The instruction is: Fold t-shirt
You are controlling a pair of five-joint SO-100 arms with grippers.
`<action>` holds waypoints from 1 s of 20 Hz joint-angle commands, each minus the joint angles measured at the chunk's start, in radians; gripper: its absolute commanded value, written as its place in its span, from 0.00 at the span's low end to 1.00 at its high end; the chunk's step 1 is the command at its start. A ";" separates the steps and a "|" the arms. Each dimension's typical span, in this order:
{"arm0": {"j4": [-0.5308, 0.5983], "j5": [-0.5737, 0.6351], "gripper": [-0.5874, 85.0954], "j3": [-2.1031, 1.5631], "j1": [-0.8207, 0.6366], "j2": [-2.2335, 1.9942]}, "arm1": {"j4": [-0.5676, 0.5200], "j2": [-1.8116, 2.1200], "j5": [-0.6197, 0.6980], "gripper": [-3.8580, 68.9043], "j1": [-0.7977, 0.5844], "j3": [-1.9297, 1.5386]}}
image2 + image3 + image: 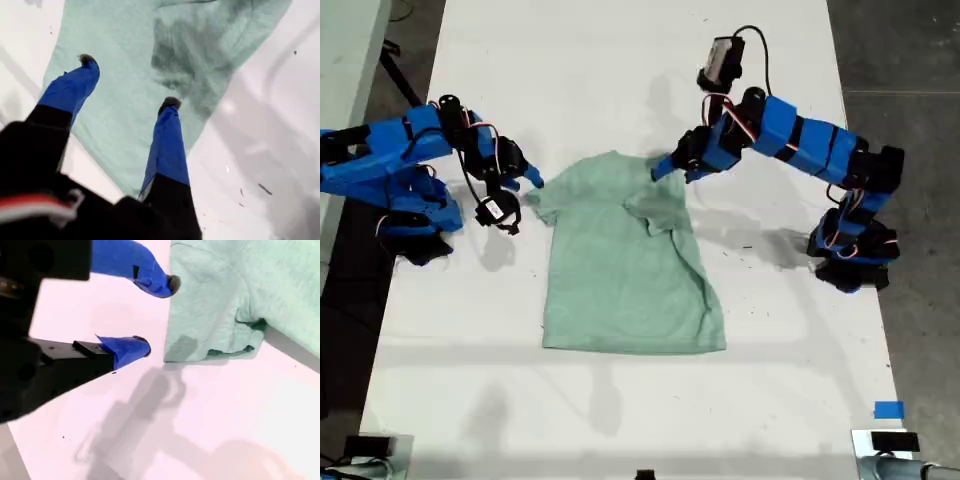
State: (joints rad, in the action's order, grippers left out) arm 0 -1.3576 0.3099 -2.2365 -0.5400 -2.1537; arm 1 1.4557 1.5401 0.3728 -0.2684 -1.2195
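Note:
The pale mint-green t-shirt (620,270) lies flat on the white table (620,60), neck toward the far edge. Its sleeve on the exterior view's right is folded in over the chest, and a ridge runs down that side. My first gripper (665,166) hovers open over that folded shoulder; in the first wrist view its gripper (129,81) has only t-shirt (135,40) cloth beneath and nothing between the jaws. My second gripper (532,182) stands open just off the spread sleeve on the exterior view's left. In the second wrist view that gripper (157,315) sits beside the t-shirt (240,285) sleeve hem.
The arm bases stand at the table's sides, one on the exterior view's left (415,235) and one on its right (855,260). A blue tape patch (888,409) marks the near right corner in the exterior view. Grey floor borders the table.

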 commanded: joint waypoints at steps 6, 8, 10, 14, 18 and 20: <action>0.123 0.008 0.29 0.040 -0.035 0.385 | 0.023 0.262 -0.063 0.49 0.089 -0.175; 0.147 0.012 0.29 0.057 -0.046 0.491 | 0.023 0.324 -0.072 0.48 0.101 -0.222; 0.186 0.018 0.15 0.071 -0.072 0.566 | 0.023 0.336 -0.084 0.47 0.112 -0.267; 0.212 0.064 0.01 0.127 -0.110 0.637 | 0.005 0.368 -0.112 0.45 0.129 -0.341; 0.130 0.074 0.01 0.218 -0.112 0.532 | -0.009 0.445 -0.132 0.38 0.127 -0.430; 0.044 0.075 0.01 0.287 -0.120 0.428 | -0.026 0.476 -0.150 0.36 0.130 -0.488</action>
State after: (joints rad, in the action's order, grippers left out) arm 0 -1.2379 0.3728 -2.0341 -0.6397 -1.6199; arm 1 1.4603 1.9543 0.2408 -0.1488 -1.6920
